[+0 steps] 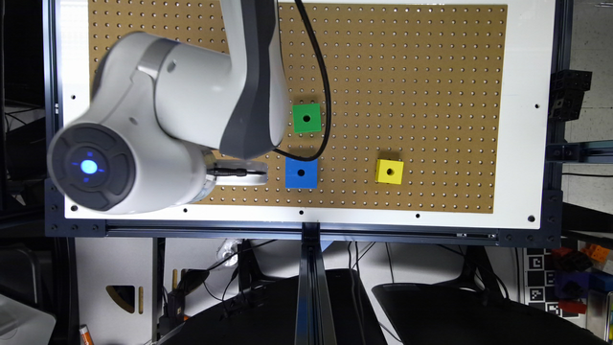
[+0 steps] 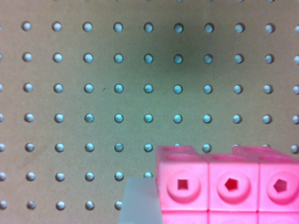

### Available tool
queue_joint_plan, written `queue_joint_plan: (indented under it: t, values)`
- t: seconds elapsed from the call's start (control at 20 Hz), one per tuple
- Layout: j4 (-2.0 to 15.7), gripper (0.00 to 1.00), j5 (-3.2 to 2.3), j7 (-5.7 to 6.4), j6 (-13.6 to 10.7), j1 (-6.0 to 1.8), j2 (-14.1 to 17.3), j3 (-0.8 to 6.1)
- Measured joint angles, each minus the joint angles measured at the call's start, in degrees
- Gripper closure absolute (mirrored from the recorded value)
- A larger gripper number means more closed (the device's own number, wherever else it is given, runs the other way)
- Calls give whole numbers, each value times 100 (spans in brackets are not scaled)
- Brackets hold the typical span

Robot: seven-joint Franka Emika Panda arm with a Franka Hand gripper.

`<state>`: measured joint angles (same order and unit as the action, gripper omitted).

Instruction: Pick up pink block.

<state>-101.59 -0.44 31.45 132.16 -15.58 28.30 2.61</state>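
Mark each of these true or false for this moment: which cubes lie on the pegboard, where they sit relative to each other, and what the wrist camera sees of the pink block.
1. Three cubes, each with a centre hole, lie on the pegboard. True: a green cube, a blue cube and a yellow cube.
2. The yellow cube is stacked on the blue cube. False: they lie apart, the yellow one toward the exterior view's right.
3. The wrist view shows the pink block close up, with round studs on it. True.
4. The green cube touches the blue cube. False: bare board shows between them.
5. A black cable passes beside the green cube. True.
6. The pink block lies on a white tray. False: it lies on the pegboard.
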Motion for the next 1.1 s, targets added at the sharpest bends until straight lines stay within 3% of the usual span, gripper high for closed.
queue_joint_plan:
  t: [0.3,1.1]
  values:
    - [3,100,1,1,-491,1,-532,0]
    - [6,100,1,1,-626,1,-750,0]
